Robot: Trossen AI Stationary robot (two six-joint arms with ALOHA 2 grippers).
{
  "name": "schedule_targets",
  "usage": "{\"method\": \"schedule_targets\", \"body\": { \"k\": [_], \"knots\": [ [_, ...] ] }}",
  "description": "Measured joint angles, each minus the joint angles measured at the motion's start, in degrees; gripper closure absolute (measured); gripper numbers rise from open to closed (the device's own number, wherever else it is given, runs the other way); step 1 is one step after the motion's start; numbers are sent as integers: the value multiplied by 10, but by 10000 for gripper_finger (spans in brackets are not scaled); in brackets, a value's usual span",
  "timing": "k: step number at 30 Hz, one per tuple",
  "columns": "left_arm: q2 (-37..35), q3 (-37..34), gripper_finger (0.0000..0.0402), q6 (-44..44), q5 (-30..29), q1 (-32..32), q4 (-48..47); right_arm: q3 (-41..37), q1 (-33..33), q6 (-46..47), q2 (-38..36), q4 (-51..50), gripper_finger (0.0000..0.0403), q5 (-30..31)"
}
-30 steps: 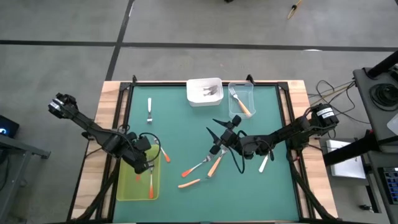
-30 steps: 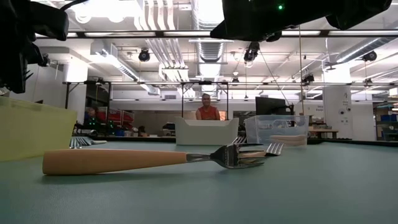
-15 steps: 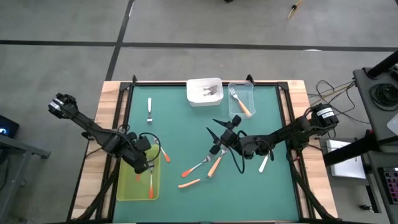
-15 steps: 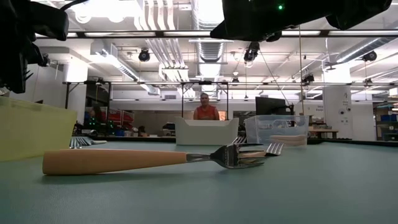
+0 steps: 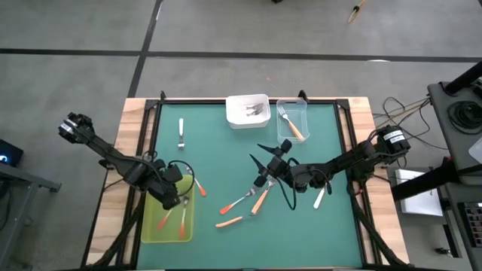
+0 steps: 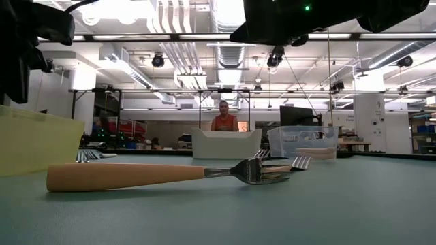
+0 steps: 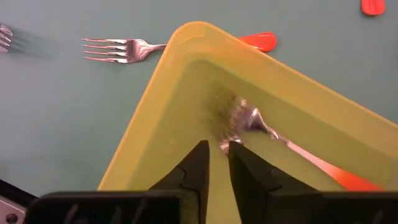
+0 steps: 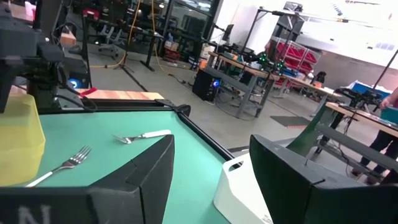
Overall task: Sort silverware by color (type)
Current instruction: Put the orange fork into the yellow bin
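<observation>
The left pincer (image 7: 214, 163) is held over the yellow-green tray (image 5: 151, 227) at the near left of the green bench (image 5: 226, 165). Its fingers (image 7: 194, 165) are parted by only a narrow gap and nothing is pinched between them. Just beyond their tips a red-orange fork (image 7: 292, 149) lies inside the tray, its tines on the tray's floor. From above, two red-orange forks (image 5: 174, 220) are seen in that tray. Another red-orange fork (image 7: 180, 45) rests on the bench just outside the tray's rim.

The right pincer (image 5: 265, 162) is held above the middle of the bench with its fingers (image 8: 143, 168) about half open and nothing between them. Beneath and beside it several forks (image 5: 252, 200) are scattered, one with a light orange handle (image 6: 129, 175). A white-handled fork (image 5: 181, 132) lies alone toward the far left, and another (image 5: 319, 197) lies by the right arm. More forks are held in the white tray (image 5: 242, 102) and the clear tray (image 5: 301, 109) at the far edge.
</observation>
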Motion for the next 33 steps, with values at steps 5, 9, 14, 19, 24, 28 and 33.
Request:
{"method": "schedule_targets", "body": {
  "k": [5, 9, 14, 19, 24, 28, 33],
  "knots": [
    [0, 0, 330, 3, 0, 0, -3, 0, 0, 0, 0, 0, 202, 0],
    [0, 0, 320, 3, -2, 0, -3, 0, 0, 1, 0, 0, 202, 0],
    [1, 11, 317, 5, -1, 0, -1, 0, 0, 2, 0, 0, 202, 1],
    [2, 40, 317, 24, 19, -1, 7, 0, 0, 2, 0, 0, 202, 2],
    [20, 45, 323, 58, 52, -10, 35, 0, 0, 2, 0, 0, 202, 2],
    [52, 42, 324, 59, 64, -19, 38, 0, 0, 2, 0, -1, 202, 2],
    [98, 42, 324, 74, 69, -28, 37, 0, 0, 2, 0, -6, 202, 2]
  ]
}}
